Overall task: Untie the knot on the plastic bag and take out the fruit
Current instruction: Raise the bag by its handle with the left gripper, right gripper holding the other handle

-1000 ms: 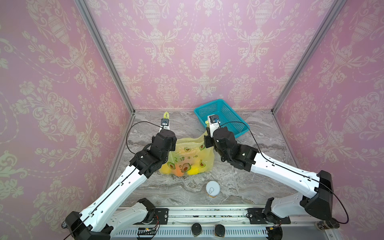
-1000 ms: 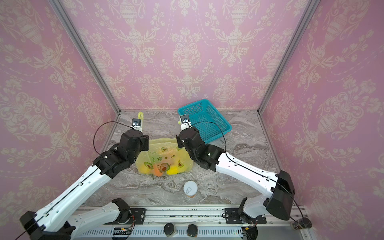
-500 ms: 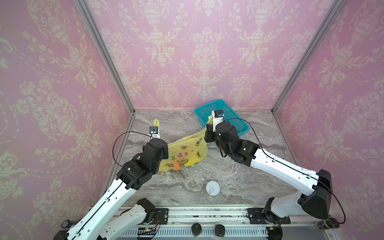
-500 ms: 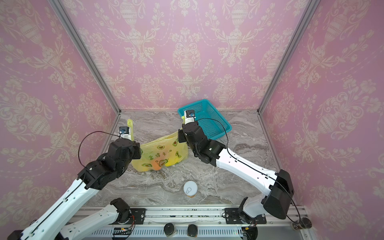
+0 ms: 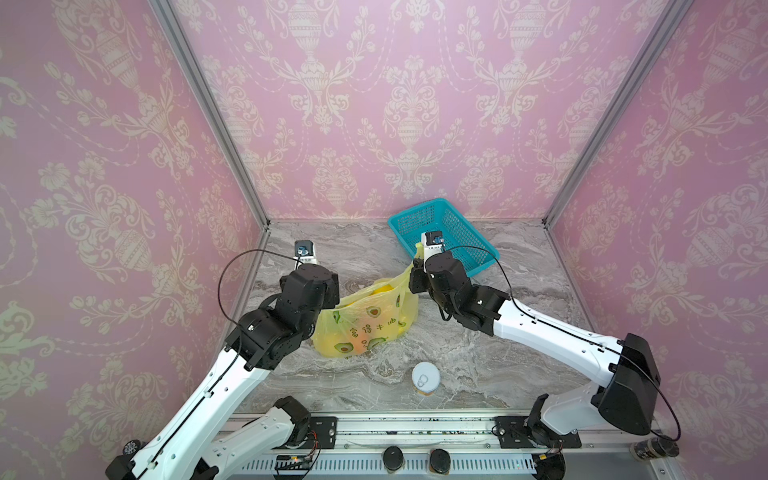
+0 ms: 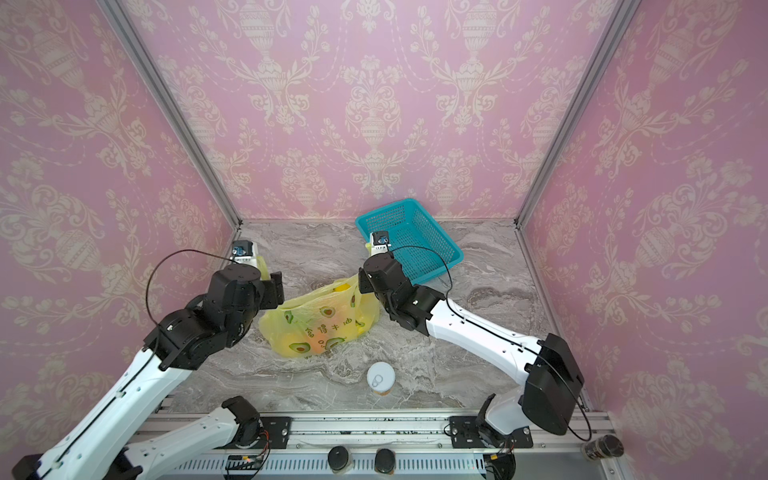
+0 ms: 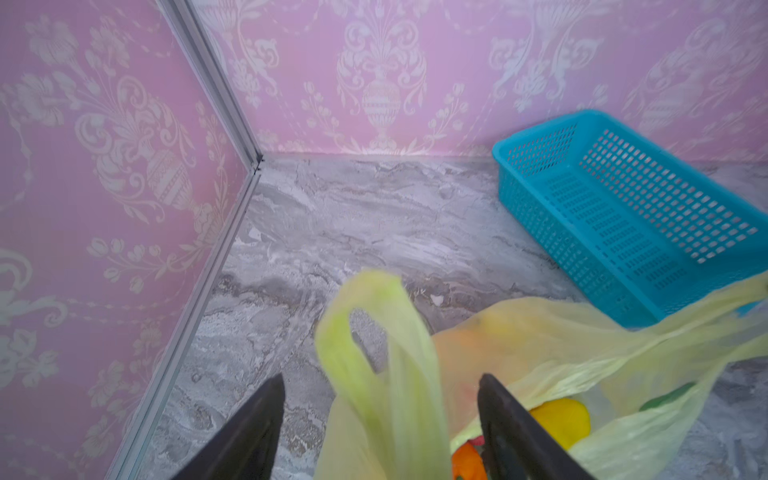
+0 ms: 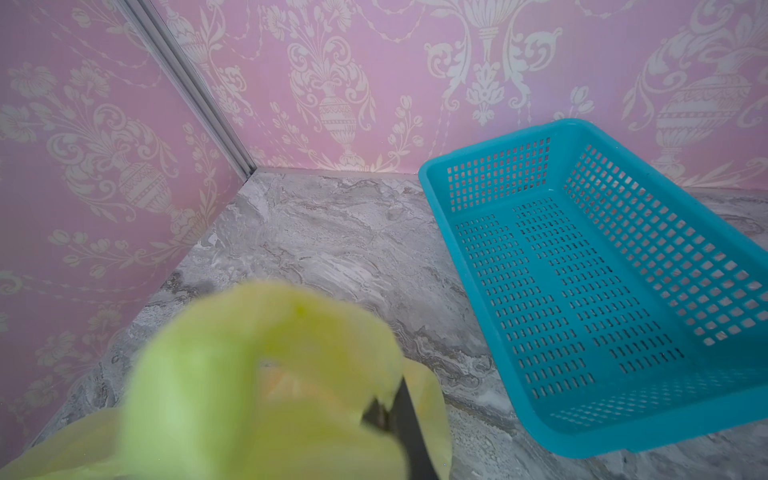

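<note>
The left pincer (image 7: 381, 386) now stands open, the handle strip (image 7: 409, 345) loose between its jaws; the plastic bag (image 5: 365, 322) sags, unstretched.

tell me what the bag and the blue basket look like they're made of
Plastic bag: thin, translucent yellow-green plastic film, crinkled, with fruit showing through. Basket: seemingly rigid moulded teal plastic, smooth rim, perforated mesh walls.
</note>
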